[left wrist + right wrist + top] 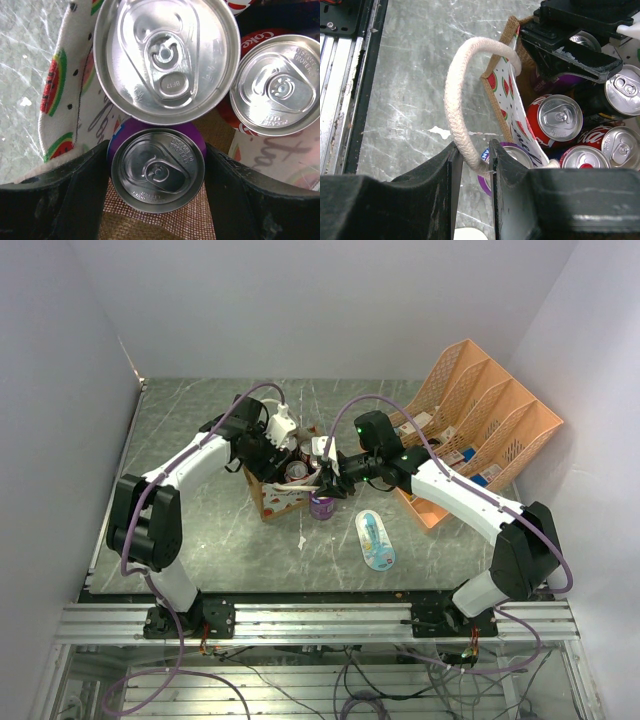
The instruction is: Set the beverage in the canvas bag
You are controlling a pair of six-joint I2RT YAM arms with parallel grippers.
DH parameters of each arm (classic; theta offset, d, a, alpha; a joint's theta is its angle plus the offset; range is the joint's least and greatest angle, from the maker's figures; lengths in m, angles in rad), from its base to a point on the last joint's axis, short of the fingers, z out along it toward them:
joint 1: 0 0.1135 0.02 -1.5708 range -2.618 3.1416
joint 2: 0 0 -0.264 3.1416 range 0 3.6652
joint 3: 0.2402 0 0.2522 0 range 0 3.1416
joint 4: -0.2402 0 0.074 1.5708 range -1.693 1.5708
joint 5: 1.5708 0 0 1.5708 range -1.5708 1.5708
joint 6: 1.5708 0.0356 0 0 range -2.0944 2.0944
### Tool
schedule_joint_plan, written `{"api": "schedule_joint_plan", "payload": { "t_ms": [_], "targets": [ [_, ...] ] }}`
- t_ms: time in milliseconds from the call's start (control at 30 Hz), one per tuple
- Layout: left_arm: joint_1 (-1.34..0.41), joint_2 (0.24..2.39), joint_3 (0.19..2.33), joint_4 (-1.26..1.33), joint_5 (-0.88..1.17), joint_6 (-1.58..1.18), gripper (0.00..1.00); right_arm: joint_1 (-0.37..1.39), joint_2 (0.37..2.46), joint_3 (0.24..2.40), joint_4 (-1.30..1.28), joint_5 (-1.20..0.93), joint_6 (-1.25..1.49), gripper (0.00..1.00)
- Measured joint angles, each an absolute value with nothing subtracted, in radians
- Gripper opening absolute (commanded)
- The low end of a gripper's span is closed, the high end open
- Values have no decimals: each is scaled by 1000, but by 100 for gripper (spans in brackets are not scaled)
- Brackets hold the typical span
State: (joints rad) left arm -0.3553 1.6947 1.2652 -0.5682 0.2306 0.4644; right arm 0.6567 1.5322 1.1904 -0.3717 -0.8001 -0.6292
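Hidden: in the top view both arms cover the mouth of the canvas bag (272, 502); the purple can (157, 172) shows mostly its lid.
Room: tight; a silver-topped can (165, 55) overlaps it in the view and a red cola can (275, 87) is just beside.
Left end effector (156, 160): open around the purple can, inside the bag.
Right end effector (472, 150): narrow, pinching the white handle (454, 95).
Surface (410, 75): a second purple can (322, 506) stands outside, beside the bag.

A cream canvas tote bag (62, 100) is printed with red-and-green watermelon slices and black seeds; its looped rope handle (454, 100) is white. A purple drink can (157, 170) has a silver lid. Red cola cans (555, 120). Orange plastic mesh organizer (480, 420), upper right. Grey marbled table (200, 530).
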Motion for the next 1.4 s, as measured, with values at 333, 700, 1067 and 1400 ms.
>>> {"api": "schedule_joint_plan", "payload": {
  "t_ms": [333, 700, 1067, 1400],
  "targets": [
    [-357, 1676, 1271, -569, 218, 463, 93, 657, 1532, 1190, -372, -800, -629, 27],
    [-354, 1638, 1311, -625, 182, 463, 92, 657, 1532, 1190, -373, -801, -629, 28],
    [-350, 1528, 1388, -651, 179, 452, 93, 657, 1532, 1190, -371, -801, -614, 49],
    [-349, 1381, 1394, -656, 180, 416, 99, 657, 1512, 1190, -364, -794, -574, 84]
  ]
}}
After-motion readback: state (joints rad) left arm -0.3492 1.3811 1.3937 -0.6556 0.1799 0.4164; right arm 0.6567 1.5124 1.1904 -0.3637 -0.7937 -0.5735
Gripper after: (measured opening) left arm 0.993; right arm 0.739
